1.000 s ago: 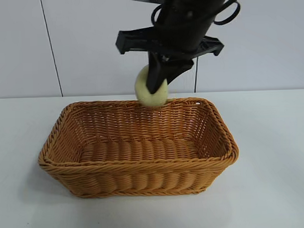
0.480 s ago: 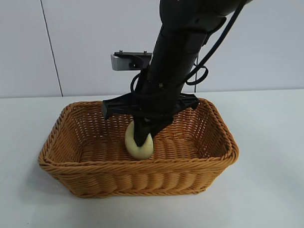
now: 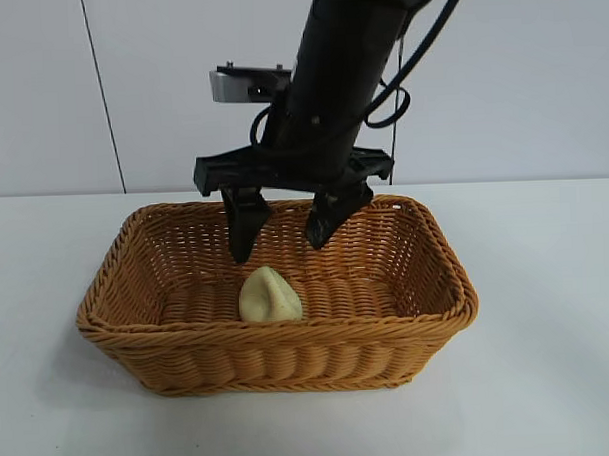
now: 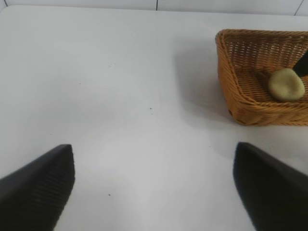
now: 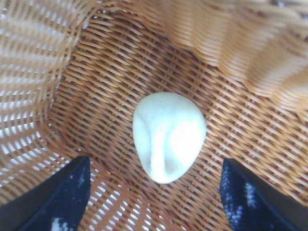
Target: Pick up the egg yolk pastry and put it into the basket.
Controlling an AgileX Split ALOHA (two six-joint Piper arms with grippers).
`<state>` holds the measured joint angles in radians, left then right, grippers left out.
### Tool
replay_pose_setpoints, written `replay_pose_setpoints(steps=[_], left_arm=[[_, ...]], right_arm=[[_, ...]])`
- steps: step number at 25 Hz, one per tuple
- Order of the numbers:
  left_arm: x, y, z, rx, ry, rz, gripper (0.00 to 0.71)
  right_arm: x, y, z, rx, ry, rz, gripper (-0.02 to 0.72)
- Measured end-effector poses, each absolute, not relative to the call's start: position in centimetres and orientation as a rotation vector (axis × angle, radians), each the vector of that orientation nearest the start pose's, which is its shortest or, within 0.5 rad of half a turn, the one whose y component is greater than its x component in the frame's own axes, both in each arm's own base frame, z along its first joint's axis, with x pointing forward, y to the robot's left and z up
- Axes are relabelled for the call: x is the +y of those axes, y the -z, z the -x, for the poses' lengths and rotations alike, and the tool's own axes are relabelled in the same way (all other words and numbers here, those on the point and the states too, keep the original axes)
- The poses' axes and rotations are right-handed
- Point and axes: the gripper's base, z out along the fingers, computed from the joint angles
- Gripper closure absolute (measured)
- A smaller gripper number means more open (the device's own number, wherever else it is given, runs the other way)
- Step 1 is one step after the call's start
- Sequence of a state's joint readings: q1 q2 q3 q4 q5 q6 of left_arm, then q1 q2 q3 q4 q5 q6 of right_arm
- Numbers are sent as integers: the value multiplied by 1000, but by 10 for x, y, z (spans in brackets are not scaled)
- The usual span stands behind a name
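Below the spread black fingers (image 3: 247, 235) of the right gripper (image 3: 282, 232), the small pale yellow-cream egg yolk pastry (image 3: 269, 295) lies free on the floor of the golden-brown woven wicker basket (image 3: 439, 283), touching neither finger. That gripper hangs wide open and empty just above it. Well apart from the basket, the left gripper (image 4: 154, 185) hovers over the white table (image 4: 120, 96), fingers wide open, holding nothing.

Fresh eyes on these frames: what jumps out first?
The big wicker basket mid-table, with the pale pastry lying on its floor near the front wall. Right above it hangs the right tool, fingers spread and clear of the pastry. The left tool is open over bare table, off to the basket's side.
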<state>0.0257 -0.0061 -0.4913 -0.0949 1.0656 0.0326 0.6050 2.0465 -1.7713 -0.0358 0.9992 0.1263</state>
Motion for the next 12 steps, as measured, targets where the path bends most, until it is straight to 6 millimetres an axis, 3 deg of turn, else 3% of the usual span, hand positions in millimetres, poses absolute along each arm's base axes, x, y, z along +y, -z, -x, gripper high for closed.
replay_pose_setpoints(steps=[3, 7, 12], left_arm=[[-8, -275, 5, 2049, 77, -12, 20], [-8, -275, 5, 2049, 77, -12, 20], [-8, -275, 5, 2049, 77, -12, 20]], right_arm=[[244, -251, -375, 2679, -61, 654, 176], [215, -250, -390, 2719, -16, 560, 176], [149, -250, -419, 2758, 39, 360, 176]])
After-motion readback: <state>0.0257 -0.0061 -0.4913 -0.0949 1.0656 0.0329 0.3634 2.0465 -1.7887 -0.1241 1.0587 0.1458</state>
